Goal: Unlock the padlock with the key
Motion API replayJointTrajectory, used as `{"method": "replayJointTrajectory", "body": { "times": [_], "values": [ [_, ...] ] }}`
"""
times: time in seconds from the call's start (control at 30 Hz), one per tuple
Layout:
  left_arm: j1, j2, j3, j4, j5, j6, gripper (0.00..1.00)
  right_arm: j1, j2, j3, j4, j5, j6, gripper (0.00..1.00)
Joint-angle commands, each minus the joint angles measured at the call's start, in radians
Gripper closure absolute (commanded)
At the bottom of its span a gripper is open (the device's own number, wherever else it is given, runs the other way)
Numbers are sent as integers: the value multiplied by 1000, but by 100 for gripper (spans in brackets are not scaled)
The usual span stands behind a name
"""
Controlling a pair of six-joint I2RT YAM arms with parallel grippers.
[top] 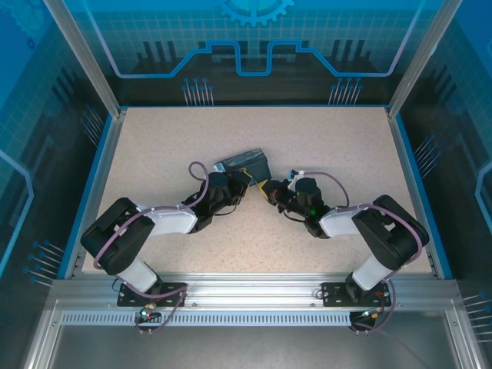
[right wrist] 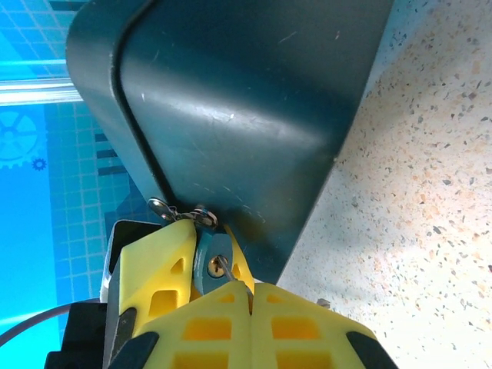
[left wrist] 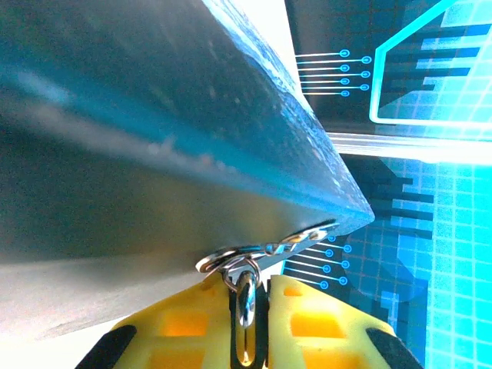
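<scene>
A small blue padlock [right wrist: 206,257] hangs from the metal hasp [right wrist: 181,213] of a dark blue box [right wrist: 246,115]. My left gripper [left wrist: 247,288] is shut on the padlock. Its yellow fingers [right wrist: 154,257] flank the lock body, and the shiny shackle [left wrist: 246,296] sits between them under the hasp [left wrist: 265,250]. My right gripper [right wrist: 250,286] is shut on the key [right wrist: 229,275], a thin metal sliver. The key's tip is in the brass keyhole [right wrist: 217,267]. From above, both grippers [top: 244,183] [top: 273,189] meet at the front right corner of the box [top: 244,162].
The box lies near the middle of a speckled beige table [top: 323,138] with a blue raised border. Bare table lies behind and to both sides of the box. Both arms reach inward from the near edge.
</scene>
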Motion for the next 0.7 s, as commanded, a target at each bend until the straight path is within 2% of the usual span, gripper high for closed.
{"method": "replayJointTrajectory", "body": {
  "times": [0.0, 0.3, 0.67],
  "values": [
    [-40, -44, 7, 43, 151, 44, 100, 2, -37, 22, -10, -72, -33, 100],
    [-39, -73, 0, -32, 167, 117, 100, -51, -60, 92, -114, -192, -61, 100],
    [-40, -55, 11, -11, 174, 107, 100, -33, -4, 111, -58, -214, -8, 100]
  ]
}}
